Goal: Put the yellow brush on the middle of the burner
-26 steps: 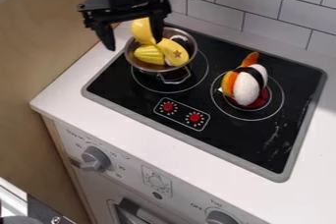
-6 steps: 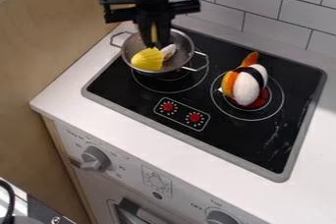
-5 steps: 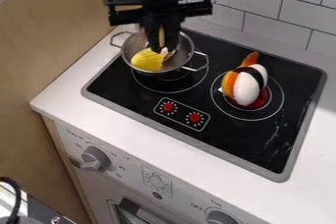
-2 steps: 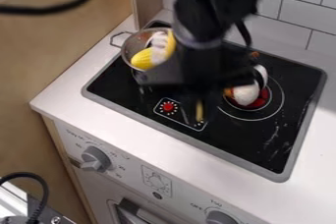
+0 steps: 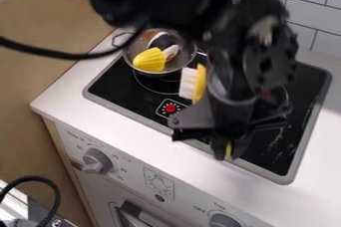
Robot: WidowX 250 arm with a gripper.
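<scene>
Gripper [image 5: 228, 152] low over the cooktop's [image 5: 100, 100] front edge, toward the right front corner. Jaws narrow, clamped on the handle end of the yellow brush [image 5: 200, 83]. A bit of yellow handle pokes out between them; mid handle is hidden behind the arm. Brush head sticks out on the left side of the arm, white bristles facing left, yellow back toward the arm. Brush is in the grip, seen against the middle of the cooktop, to the right of and outside the pot.

Pot [image 5: 126, 56]: metal, open top, upright at the back left of the cooktop, over the left burner [image 5: 160, 92]. A loop handle points out to the left. Contents: ribbed yellow piece [image 5: 148, 60] at the front of the bowl, small white piece [image 5: 171, 52] just right of it, black-and-white piece [image 5: 160, 41] behind them. Exact contact between pieces: can't tell.

Right burner [image 5: 287, 99]: mostly blocked by the arm. Part of its ring and a sliver of red [image 5: 268, 94] show past the arm; can't tell what else sits there.

Red printed dial [image 5: 170, 107] visible near the cooktop's front edge, left of the gripper. Grey knob [image 5: 97, 161] on the front panel below the counter [image 5: 67, 91].
</scene>
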